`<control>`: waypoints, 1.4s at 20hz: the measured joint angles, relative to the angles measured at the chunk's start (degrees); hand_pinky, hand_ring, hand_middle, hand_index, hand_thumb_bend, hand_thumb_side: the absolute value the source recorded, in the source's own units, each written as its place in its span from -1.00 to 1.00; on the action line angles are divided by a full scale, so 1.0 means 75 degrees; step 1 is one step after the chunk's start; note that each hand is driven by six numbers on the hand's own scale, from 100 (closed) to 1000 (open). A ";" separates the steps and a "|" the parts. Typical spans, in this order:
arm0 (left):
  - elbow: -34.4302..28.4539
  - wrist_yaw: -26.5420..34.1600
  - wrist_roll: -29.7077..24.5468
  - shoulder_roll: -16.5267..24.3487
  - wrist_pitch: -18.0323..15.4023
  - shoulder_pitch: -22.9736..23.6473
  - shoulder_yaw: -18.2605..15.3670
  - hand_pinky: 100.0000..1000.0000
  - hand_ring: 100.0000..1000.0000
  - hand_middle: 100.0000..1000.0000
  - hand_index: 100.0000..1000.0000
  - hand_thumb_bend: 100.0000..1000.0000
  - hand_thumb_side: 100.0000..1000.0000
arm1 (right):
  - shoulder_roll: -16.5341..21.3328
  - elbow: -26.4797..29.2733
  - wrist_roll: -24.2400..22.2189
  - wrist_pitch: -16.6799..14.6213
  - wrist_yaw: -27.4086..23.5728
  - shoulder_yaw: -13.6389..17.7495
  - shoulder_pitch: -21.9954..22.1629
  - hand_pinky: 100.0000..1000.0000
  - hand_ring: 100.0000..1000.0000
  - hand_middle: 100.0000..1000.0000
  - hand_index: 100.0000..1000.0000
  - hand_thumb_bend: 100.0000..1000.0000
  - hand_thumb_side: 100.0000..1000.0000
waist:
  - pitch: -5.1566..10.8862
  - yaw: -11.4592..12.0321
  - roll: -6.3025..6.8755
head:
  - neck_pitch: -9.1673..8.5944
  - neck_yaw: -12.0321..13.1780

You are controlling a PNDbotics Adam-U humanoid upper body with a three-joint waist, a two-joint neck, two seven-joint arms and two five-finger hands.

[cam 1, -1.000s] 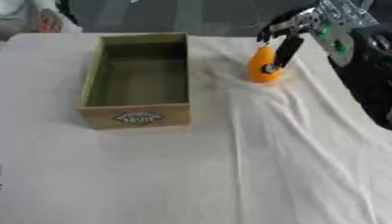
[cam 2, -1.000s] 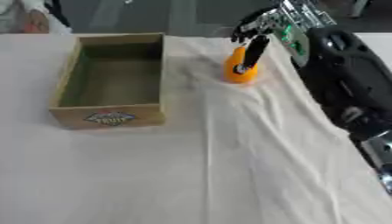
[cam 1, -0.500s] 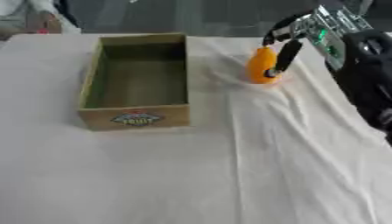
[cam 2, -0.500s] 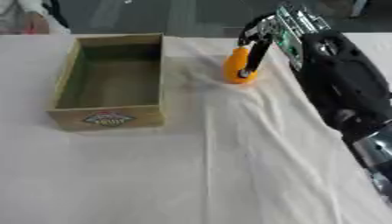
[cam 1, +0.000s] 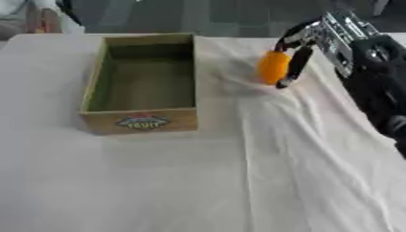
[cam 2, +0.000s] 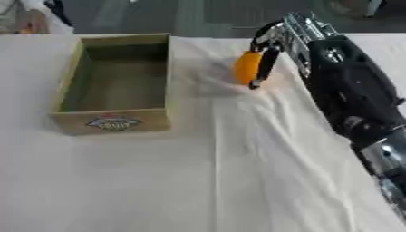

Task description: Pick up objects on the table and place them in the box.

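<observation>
— Orange object, where does it sit?

— On the white cloth covering the table, at about one o'clock from the middle of the view, toward the far side. It looks rounded and stands more or less upright; I cannot make out what it is beyond the colour and shape.

— Is anything touching it?

— Yes. The right robot hand comes in from the two o'clock corner, its dark fingers curled down along the object's right side, with another digit arching over the top. So the fingers are bent around it, closed on the orange object. Whether it is lifted clear of the cloth I cannot tell.

— And the box?

— An open wooden box, lying at nine o'clock from the orange object, well apart from it. Its long sides run away from the camera, and a coloured label shows on the near end wall. Inside I see only its bare greenish floor.

— The arm?

— The black forearm with silver parts runs from the hand toward four o'clock, down the right edge of the view.

— The left robot hand?

— It shows in neither view.

— The cloth?

— Creased, with folds running from the orange object toward six o'clock.
</observation>
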State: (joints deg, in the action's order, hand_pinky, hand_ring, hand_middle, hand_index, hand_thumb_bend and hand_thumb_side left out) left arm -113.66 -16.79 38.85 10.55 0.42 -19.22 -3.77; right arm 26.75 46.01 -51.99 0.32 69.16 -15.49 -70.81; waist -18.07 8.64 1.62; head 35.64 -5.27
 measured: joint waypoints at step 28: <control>0.0000 0.0017 -0.0027 -0.0007 -0.0027 -0.0033 0.0001 0.19 0.43 0.23 0.67 -1.00 0.77 | -0.0199 -0.0097 0.1670 0.0616 0.0989 0.0032 0.0104 0.41 0.67 0.15 0.27 -1.00 -0.46 | -0.0091 0.0100 0.0007 | -0.0034 -0.0057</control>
State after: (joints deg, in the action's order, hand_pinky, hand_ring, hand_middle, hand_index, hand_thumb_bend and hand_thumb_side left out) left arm -113.66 -16.66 38.64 10.49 0.22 -19.47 -3.77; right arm 25.26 45.28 -39.47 4.94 76.58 -15.25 -70.03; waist -18.75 9.38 1.67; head 35.38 -5.70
